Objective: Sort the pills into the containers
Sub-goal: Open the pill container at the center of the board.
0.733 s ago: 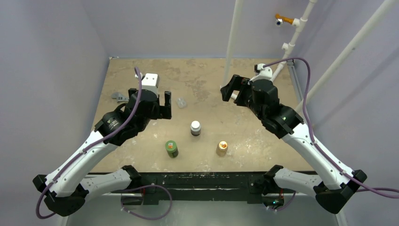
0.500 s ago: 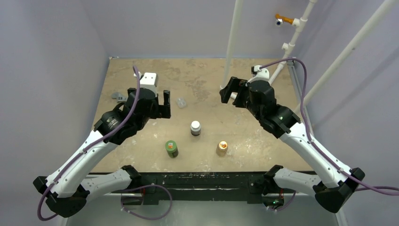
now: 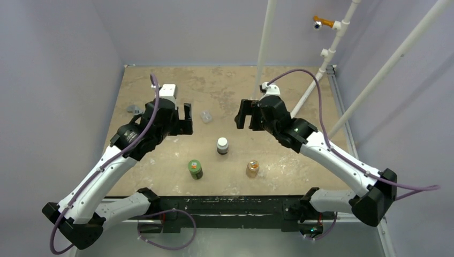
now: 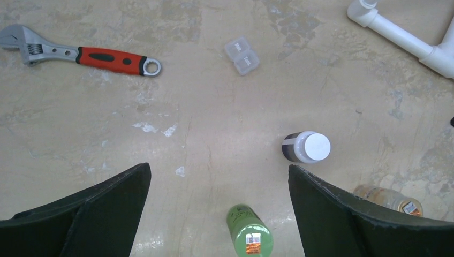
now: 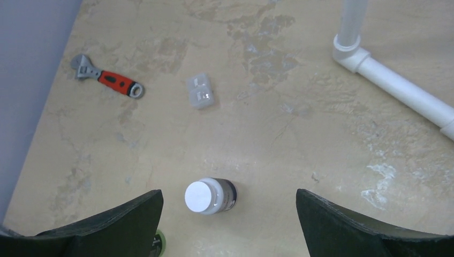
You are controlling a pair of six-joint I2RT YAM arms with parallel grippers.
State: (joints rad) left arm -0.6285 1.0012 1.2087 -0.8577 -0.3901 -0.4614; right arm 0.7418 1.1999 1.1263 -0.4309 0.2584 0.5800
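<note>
**A:** Where is the clear plastic case [image 3: 205,116]?

**B:** Flat on the counter [image 3: 230,85], touching nothing. From above it lies at 11 o'clock from the brown white-capped bottle [image 3: 222,145]. The wrist views show two square cells side by side in it.

**A:** And the pills?

**B:** Too small to make out in any view. I cannot tell whether any sit in the cells.

**A:** The hands?

**B:** The left hand [image 4: 217,170] is spread wide with nothing between its fingers. It hangs over the counter at 9 o'clock from the case. The right hand [image 5: 229,194] is spread just as wide and is also empty, at 3 o'clock from the case. The case lies between them, apart from both.

**A:** What else is there?

**B:** Three bottles stand upright in a loose triangle nearer the arm bases. From the brown one, the green bottle [image 3: 195,169] is at 7 o'clock and the amber bottle [image 3: 252,168] at 4 o'clock, each well apart. An adjustable wrench [image 4: 85,52] with a red handle lies flat at 9 o'clock from the case, its ring end the nearer one. A white pipe [image 5: 385,80] meets the counter at 2 o'clock from the case.
</note>
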